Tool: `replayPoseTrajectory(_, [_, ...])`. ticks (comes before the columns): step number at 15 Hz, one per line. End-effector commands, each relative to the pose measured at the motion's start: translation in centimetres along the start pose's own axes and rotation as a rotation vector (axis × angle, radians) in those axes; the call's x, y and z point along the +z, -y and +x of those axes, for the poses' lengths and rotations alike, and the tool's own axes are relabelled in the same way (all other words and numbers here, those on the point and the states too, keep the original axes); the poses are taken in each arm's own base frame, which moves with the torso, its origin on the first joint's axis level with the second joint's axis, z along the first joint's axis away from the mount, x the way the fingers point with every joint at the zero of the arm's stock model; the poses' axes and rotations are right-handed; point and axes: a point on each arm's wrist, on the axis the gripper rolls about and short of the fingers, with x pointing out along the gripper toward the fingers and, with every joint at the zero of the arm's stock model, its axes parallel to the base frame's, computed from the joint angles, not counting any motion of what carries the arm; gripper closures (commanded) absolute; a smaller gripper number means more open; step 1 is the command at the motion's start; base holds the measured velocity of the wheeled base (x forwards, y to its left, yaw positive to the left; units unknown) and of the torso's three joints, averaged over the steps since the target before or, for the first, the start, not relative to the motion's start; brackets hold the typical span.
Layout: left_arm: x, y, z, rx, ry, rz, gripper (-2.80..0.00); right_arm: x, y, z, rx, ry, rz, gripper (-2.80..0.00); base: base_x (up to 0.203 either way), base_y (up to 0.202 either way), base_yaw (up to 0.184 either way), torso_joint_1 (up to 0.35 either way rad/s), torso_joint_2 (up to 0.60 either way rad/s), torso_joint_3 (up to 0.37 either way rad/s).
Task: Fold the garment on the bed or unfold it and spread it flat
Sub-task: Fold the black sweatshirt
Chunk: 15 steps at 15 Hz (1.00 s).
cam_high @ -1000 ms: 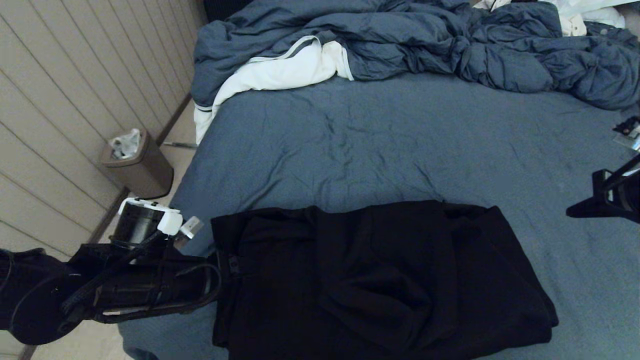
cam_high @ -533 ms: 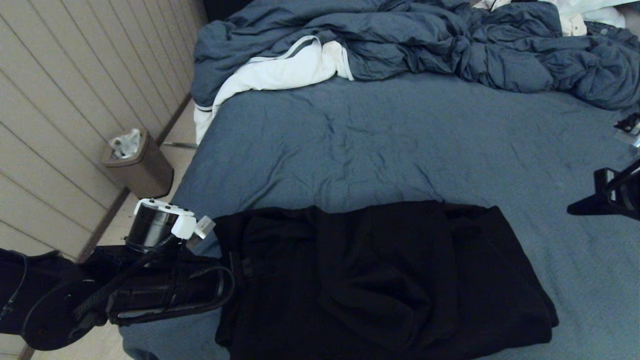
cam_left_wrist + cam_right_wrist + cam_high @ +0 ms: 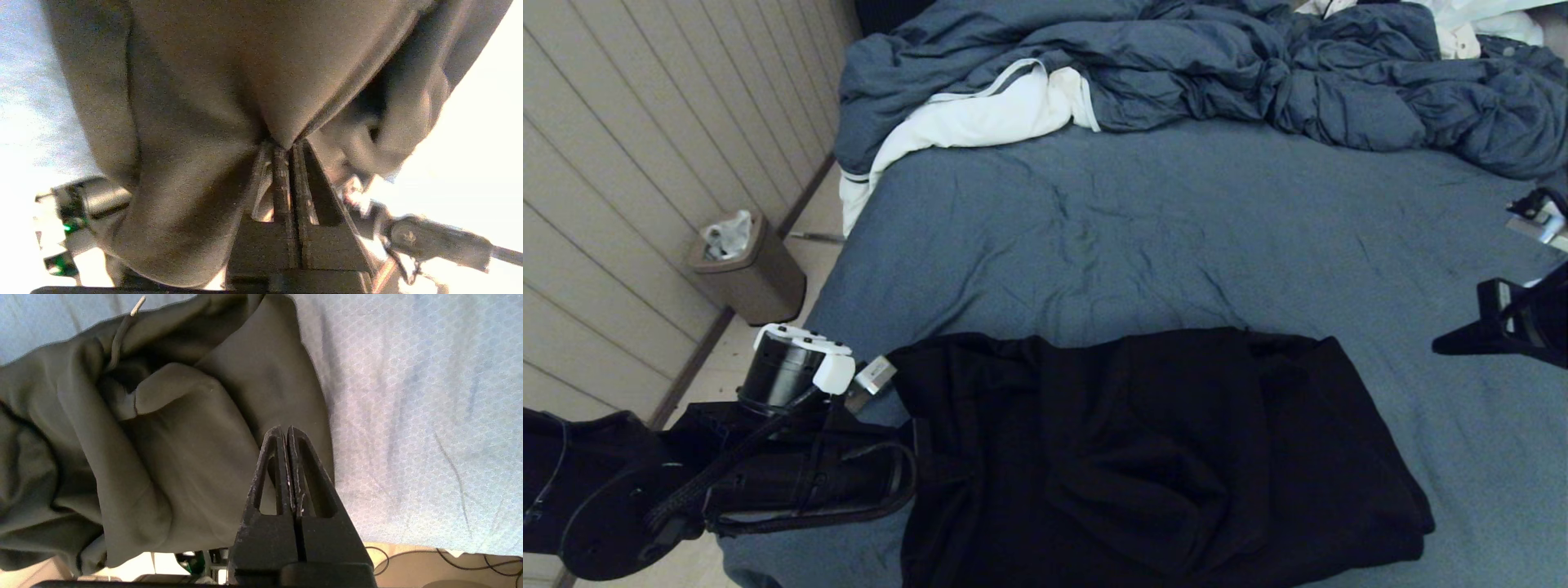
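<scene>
We found the black hoodie (image 3: 1160,457) lying bunched on the bed (image 3: 1143,237), near its front edge. The left gripper (image 3: 286,149) had its jaws clenched on the hoodie's left edge; the right gripper (image 3: 287,435), beyond the hoodie's right side, was clenched, holding nothing.

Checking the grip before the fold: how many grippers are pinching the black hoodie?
1. The left gripper is shut on the hoodie's left edge; the right gripper is shut, holding nothing, beside the hoodie's right side.

My black left gripper (image 3: 286,151) pinches the plain black hoodie (image 3: 1160,457). Blue-grey sheet (image 3: 1094,237), blue-grey duvet (image 3: 1217,65) — white cloth (image 3: 980,118), grey-striped.
</scene>
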Motion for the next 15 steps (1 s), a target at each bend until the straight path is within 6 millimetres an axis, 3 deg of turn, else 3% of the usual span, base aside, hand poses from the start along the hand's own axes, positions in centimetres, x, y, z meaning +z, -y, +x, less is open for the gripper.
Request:
replayPoseTrajectory(1, [0.1, 0.2, 0.0, -0.023, -0.014, -0.001, 0.0, -0.1, 0.0, 0.0, 0.001, -0.005, 0.002, 0.0, 0.0, 0.0, 0.0, 0.0, 0.0, 0.0])
replayPoseTrajectory(6, [1.1, 1.8, -0.6, -0.063, 0.015, 0.017, 0.0, -0.1, 0.0, -0.1, 0.001, -0.003, 0.002, 0.0, 0.0, 0.0, 0.0, 0.0, 0.0, 0.0])
replayPoseTrajectory(11, [3.9, 4.2, -3.7, -0.06, 0.09, 0.015, 0.0, -0.4, 0.1, 0.0, 0.001, -0.012, 0.005, 0.0, 0.0, 0.0, 0.0, 0.0, 0.0, 0.0])
replayPoseTrajectory(15, [5.0, 5.4, -4.8, -0.059, 0.105, 0.011, 0.0, -0.8, -0.1, 0.0, 0.007, -0.021, 0.003, 0.0, 0.0, 0.0, 0.0, 0.0, 0.0, 0.0])
